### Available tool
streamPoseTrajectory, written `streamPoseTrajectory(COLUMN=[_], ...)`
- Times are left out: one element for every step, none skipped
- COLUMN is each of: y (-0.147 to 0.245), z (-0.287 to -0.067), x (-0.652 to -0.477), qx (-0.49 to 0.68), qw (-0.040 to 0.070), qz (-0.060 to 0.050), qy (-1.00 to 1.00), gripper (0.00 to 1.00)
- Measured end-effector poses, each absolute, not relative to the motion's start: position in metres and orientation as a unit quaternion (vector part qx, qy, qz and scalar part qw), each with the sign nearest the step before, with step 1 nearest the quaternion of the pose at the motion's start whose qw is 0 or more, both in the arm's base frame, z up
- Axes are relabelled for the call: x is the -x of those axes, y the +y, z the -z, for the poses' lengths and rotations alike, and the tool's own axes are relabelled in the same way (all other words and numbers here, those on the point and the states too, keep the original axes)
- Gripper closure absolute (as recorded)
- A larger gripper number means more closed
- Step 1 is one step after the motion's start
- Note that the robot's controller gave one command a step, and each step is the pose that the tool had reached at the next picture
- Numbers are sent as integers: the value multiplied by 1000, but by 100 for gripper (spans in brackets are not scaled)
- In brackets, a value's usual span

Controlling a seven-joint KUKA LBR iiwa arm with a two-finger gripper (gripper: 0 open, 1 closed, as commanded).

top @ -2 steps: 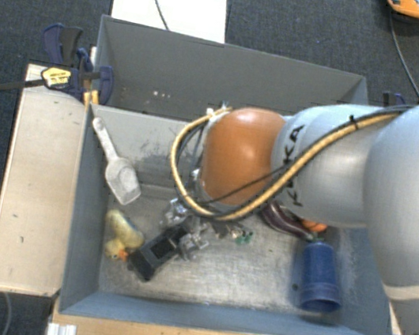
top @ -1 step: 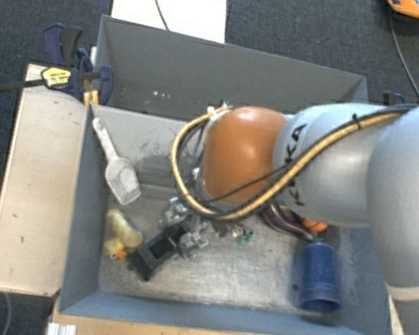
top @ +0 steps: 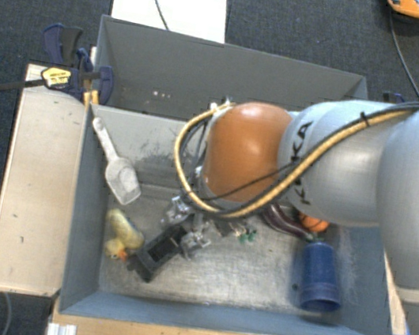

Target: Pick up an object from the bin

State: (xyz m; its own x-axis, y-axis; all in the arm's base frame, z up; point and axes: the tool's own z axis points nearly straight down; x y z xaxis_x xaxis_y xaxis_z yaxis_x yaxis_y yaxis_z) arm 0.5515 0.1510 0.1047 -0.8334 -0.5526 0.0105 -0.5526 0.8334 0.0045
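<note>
You had the arm reaching into the bin from three o'clock, its orange wrist cover hanging over the middle of the floor and hiding most of the jaws beneath it, so you could not tell whether they stood wide or narrow. The thing nearest them was a black oblong block, lying at about seven o'clock from the jaws and right up against them, its long axis running from one toward seven o'clock. Whether it was already gripped you could not tell. A blue cup lay on its side well apart at four o'clock. A clear plastic scoop leaned near the wall at ten o'clock. A yellow toy sat just beside the block's far end, at eight o'clock, and looked the likeliest to crowd a grasp.
</note>
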Motion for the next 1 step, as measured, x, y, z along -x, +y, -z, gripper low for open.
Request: streamPoseTrajectory(y=[151], z=[-126], x=[-552], qx=[-289], qw=[5], qz=[0], qy=[-957], gripper=[100])
